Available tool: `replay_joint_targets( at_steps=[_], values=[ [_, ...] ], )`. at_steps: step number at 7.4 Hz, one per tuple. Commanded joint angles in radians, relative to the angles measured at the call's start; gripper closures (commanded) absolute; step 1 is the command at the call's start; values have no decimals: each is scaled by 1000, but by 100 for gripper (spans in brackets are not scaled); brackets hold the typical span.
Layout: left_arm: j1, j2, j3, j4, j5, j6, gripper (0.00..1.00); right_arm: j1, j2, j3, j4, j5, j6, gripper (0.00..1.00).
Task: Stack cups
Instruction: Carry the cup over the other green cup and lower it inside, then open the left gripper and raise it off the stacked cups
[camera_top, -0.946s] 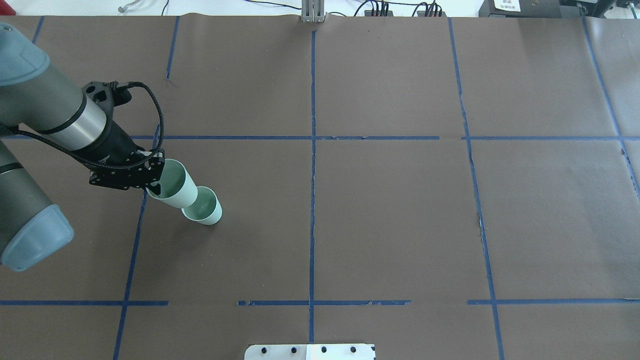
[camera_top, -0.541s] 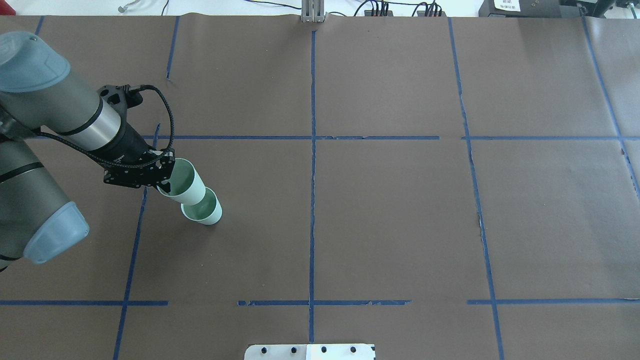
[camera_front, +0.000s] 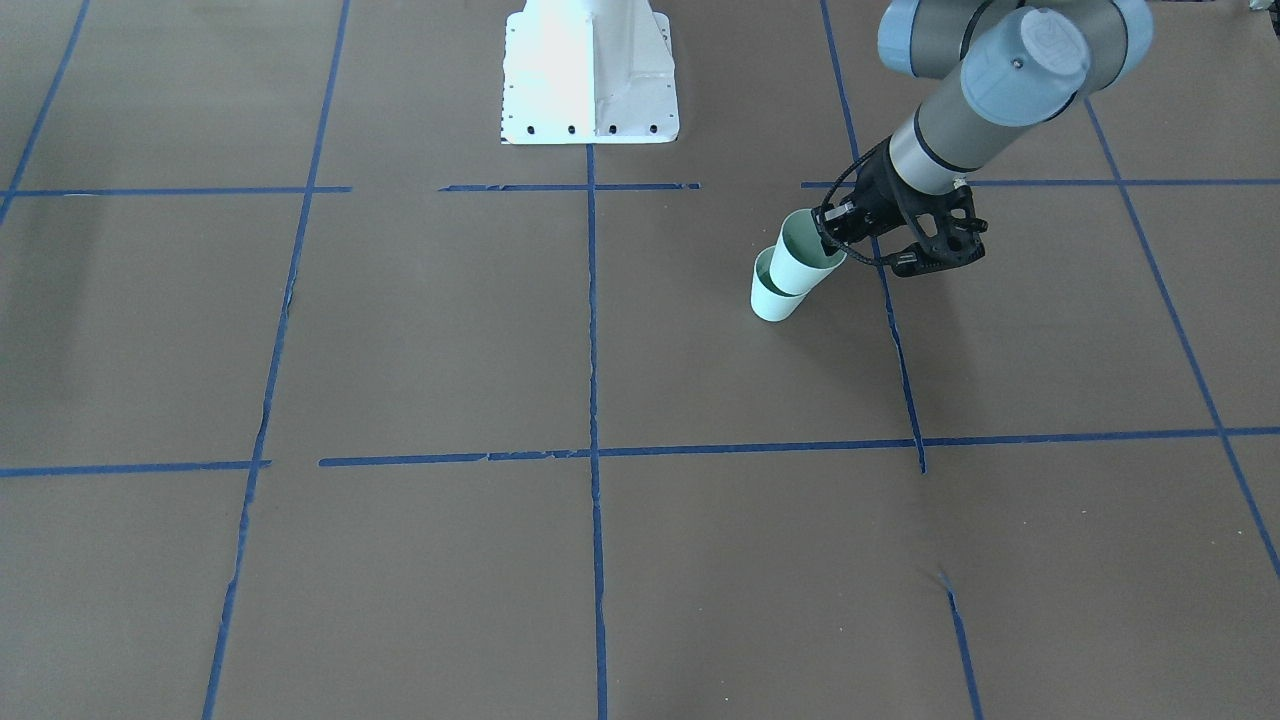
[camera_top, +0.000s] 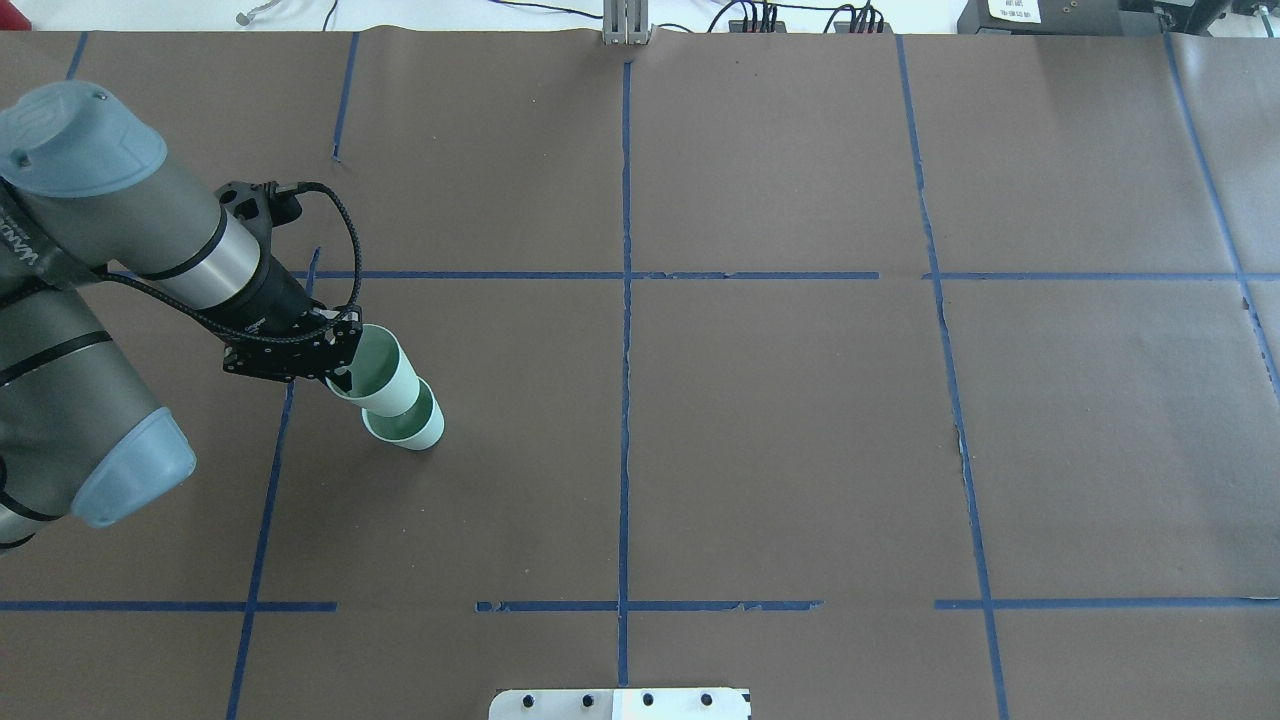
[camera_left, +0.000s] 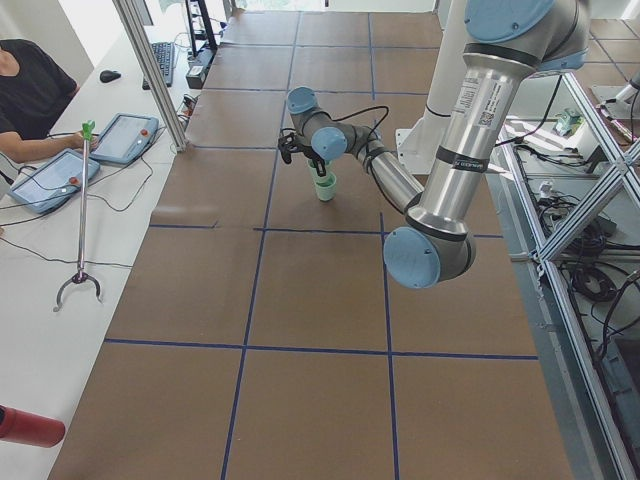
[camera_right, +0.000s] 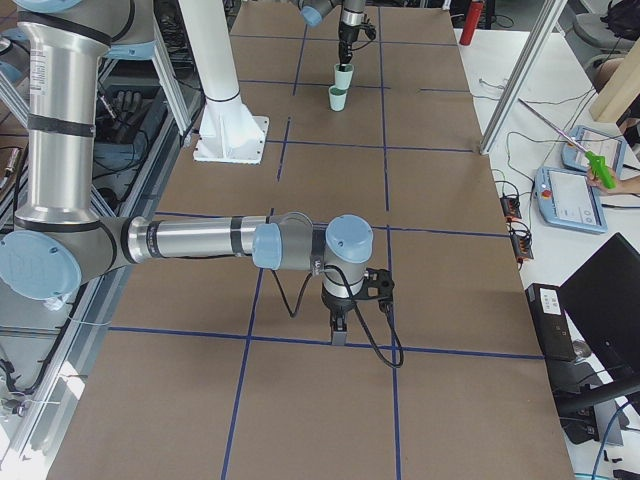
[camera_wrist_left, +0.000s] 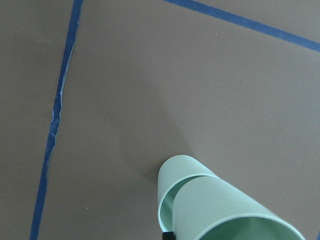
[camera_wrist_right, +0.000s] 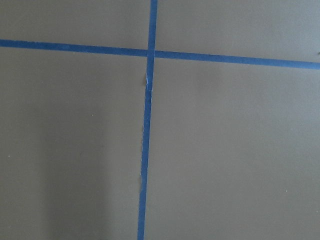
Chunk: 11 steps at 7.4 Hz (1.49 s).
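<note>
Two pale mint-green cups are at the table's left side. One cup (camera_top: 410, 428) stands upright on the brown table. My left gripper (camera_top: 338, 372) is shut on the rim of the other cup (camera_top: 378, 372) and holds it tilted, its base at the mouth of the standing cup. The front-facing view shows the held cup (camera_front: 806, 260) over the standing cup (camera_front: 768, 298). The left wrist view shows the held cup (camera_wrist_left: 225, 210) dipping into the lower cup (camera_wrist_left: 171, 176). My right gripper (camera_right: 338, 335) points down just above the table; I cannot tell whether it is open or shut.
Blue tape lines (camera_top: 625, 300) mark a grid on the brown paper. The white robot base plate (camera_front: 590, 70) sits at the robot's edge. An operator's table with tablets (camera_left: 125, 135) runs along the far side.
My left gripper has moved down with the held cup. The cup is now closer to upright, with its base nearer the standing cup's mouth.
</note>
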Motion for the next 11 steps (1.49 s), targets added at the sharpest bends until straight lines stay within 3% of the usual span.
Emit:
replay_joint_targets(
  at_steps=[1, 2, 3, 4, 7, 11],
  values=[
    [12, 0, 7, -10, 0, 1, 100, 0, 0, 0, -1, 0, 0, 0],
    [14, 0, 9, -10, 0, 1, 100, 0, 0, 0, -1, 0, 0, 0],
    [13, 0, 13, -13, 0, 7, 25, 0, 0, 0, 1, 0, 0, 0],
    [13, 3, 12, -32, 0, 5, 0, 0, 0, 0, 1, 0, 0, 0],
    [-10, 13, -73, -27, 2, 14, 0, 0, 0, 0, -1, 0, 0, 0],
    [-290, 106, -62, 0, -4, 427, 0, 0, 0, 0, -1, 0, 0, 0]
  ],
)
